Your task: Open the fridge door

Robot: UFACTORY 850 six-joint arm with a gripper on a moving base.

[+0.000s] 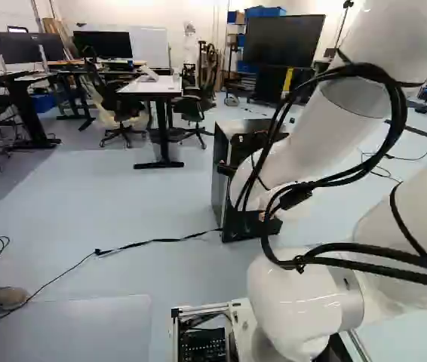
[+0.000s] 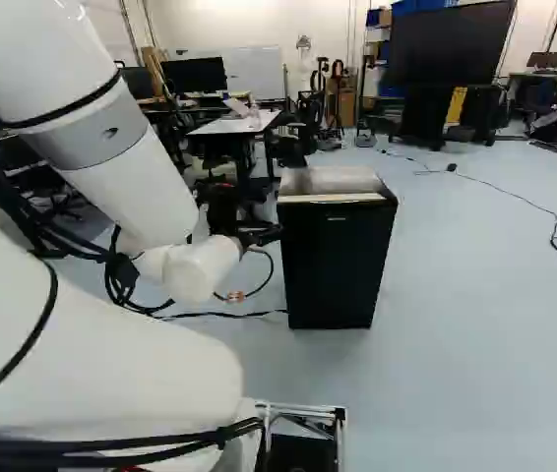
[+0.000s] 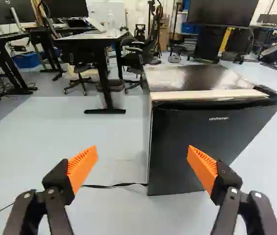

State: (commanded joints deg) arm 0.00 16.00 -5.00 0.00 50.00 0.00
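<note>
- Gripper (image 3: pixel 142 164): spread wide, nothing between the orange pads (image 3: pixel 82 166); neither finger seems to touch anything.
- Mini fridge (image 3: pixel 192 76): just ahead of the gripper and offset toward one finger, standing upright on the floor (image 3: pixel 114 142).
- Fridge door (image 3: pixel 207 137): looks shut, its face turned toward the gripper; one upright edge runs ahead of the gap between the fingers, and the black top-corner piece (image 3: pixel 269 92) farther off to the side may be the hinge.
- Power cable (image 3: pixel 114 185): on the floor past the fingers, reaching the fridge's foot.
- Step in hand, as I judge it: approach, with the pull not begun.
- Next move: line up with the door's near upright edge, get a finger or grip on it, then swing it out around the far side.
</note>
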